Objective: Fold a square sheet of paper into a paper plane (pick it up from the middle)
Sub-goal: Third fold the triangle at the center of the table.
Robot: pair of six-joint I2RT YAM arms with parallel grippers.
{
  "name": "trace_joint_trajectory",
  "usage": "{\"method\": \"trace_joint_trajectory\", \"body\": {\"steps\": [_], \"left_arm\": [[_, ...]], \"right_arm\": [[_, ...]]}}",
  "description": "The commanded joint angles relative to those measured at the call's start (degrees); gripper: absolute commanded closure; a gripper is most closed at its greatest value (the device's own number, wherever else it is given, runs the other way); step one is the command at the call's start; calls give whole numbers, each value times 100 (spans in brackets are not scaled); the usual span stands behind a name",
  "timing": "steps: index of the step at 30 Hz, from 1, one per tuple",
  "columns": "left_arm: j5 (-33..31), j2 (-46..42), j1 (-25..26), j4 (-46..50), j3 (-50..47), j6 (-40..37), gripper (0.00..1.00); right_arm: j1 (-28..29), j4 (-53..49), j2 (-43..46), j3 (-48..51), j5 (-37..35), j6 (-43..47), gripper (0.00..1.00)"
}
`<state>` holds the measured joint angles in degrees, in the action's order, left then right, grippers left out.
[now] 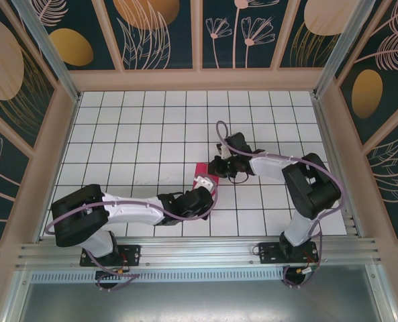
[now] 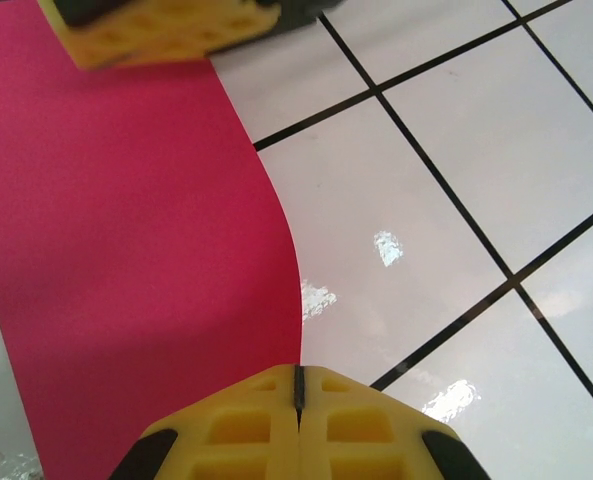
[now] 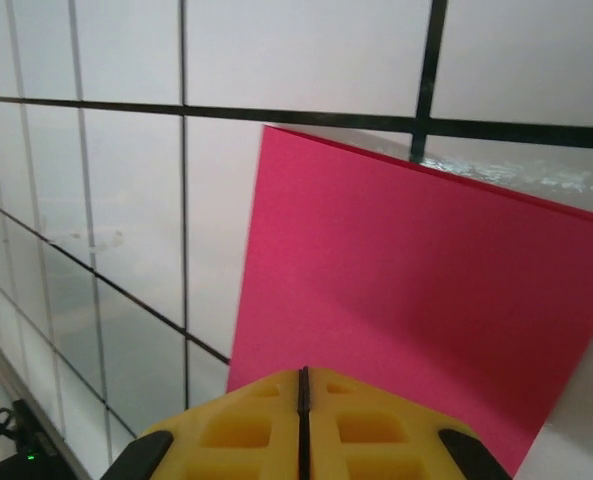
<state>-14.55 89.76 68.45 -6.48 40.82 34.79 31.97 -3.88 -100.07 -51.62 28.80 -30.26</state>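
The square sheet of paper point(image 1: 203, 169) is magenta-red and sits near the middle of the white tiled table, pinched between my two grippers. My left gripper point(image 1: 207, 181) comes in from the near left. In the left wrist view its yellow fingers are shut point(image 2: 298, 374) on the sheet's point(image 2: 126, 240) curving right edge. My right gripper point(image 1: 216, 167) reaches in from the right. Its fingers are shut point(image 3: 301, 374) on the near edge of the sheet point(image 3: 416, 280), which rises away from them with a straight far edge. A yellow fingertip point(image 2: 156, 30) of the right gripper shows at the top of the left wrist view.
White tiles with dark grout point(image 1: 152, 127) spread around the paper on all sides. Patterned walls point(image 1: 199, 33) close in the back and both sides. A metal rail point(image 1: 199, 251) with the arm bases runs along the near edge.
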Motion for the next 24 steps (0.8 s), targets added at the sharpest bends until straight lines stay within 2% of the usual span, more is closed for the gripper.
{"method": "trace_joint_trajectory", "body": {"steps": [1,11,24], "left_arm": [[253,-210,-106,-241,-135,57,100],[674,-257,-474,-319,-223,-68,100],[1428,-292,-1187,-561,-346,-257,100]], "right_arm": [[79,-533,-332,-282,-234,520,91],[216,-1128,-750,-612,-677,1230,92],[229,-1185,-810,-713,-574,1480,92]]}}
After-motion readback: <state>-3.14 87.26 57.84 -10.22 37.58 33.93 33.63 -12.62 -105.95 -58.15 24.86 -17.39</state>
